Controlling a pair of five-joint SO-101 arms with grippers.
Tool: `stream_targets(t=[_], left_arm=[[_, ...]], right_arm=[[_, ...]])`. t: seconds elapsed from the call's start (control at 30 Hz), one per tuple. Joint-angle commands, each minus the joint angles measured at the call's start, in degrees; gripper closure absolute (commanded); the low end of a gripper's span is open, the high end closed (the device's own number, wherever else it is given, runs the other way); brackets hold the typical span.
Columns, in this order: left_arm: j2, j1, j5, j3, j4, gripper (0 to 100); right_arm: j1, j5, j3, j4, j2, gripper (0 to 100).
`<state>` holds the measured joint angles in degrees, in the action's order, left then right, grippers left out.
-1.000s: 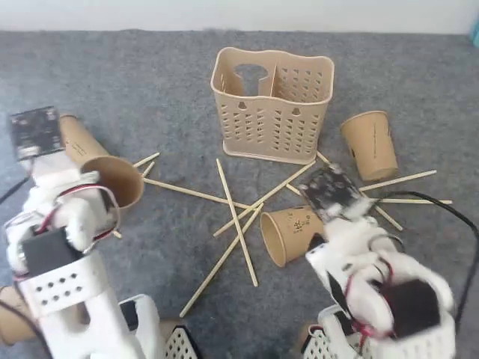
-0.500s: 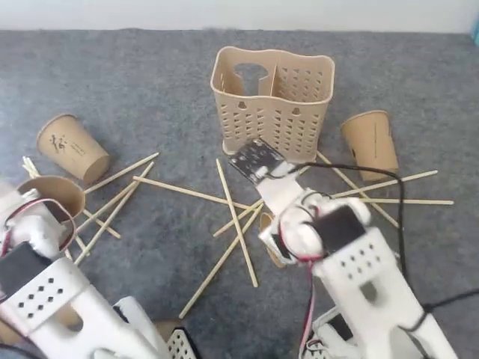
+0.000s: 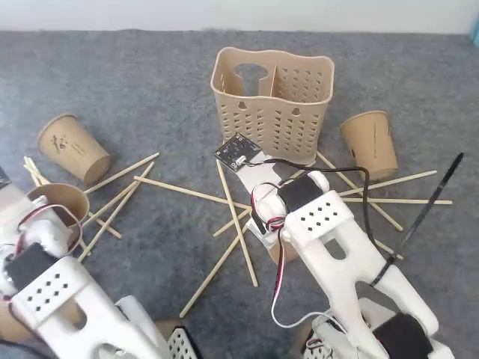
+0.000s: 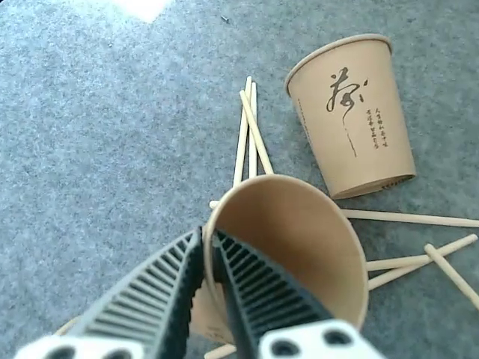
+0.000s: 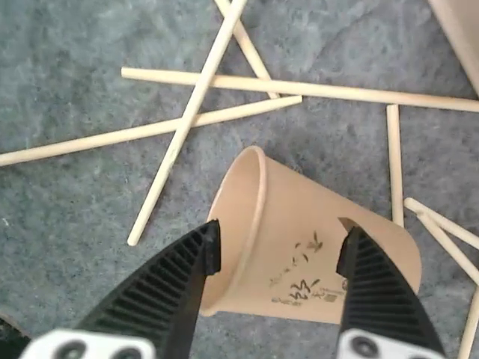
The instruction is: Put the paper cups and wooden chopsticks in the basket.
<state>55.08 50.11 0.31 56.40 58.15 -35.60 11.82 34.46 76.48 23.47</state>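
— Four paper cups (image 3: 370, 142) are lying around one basket (image 3: 269, 123), with ten-odd chopsticks (image 3: 191, 193) crossing on the table (image 3: 150, 90).
— Which are you taking?
— The tipped cup (image 5: 299, 224) directly under my right pincer (image 5: 281, 243), which is gaping; its long axis is running finger to finger. My left pincer (image 4: 207, 243) is clamping another cup's rim (image 4: 299, 239)

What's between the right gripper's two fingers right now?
A paper cup lying on its side, framed by the open right gripper in the right wrist view.
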Motion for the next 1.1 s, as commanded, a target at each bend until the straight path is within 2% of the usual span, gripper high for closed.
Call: stream_targets(t=[0.0,0.2,0.37,0.53,0.77,0.9,1.07], left_arm=[[0.9,0.4,0.2,-0.7,-1.7,99],[0.9,1.4,0.1,-0.7,-1.6,99],[0.9,2.0,0.1,-0.7,-1.6,99],[0.9,1.9,0.1,-1.0,-1.3,99],[1.0,1.6,0.3,-1.6,-1.1,99],[1.0,1.0,0.5,-6.2,3.7,99],[1.0,-4.8,0.9,-16.0,13.7,99]], right_arm=[[3.2,2.6,-3.3,-3.3,-0.2,73.8],[12.4,8.6,-0.8,-7.6,-0.2,75.7],[19.5,13.3,0.0,-7.6,0.4,87.9],[25.7,13.5,-0.2,-6.0,3.9,99.2],[34.9,18.2,0.0,-1.1,17.7,99.1],[40.6,20.3,0.0,1.8,24.7,99.1],[47.2,20.0,0.1,5.6,31.4,99.1]])
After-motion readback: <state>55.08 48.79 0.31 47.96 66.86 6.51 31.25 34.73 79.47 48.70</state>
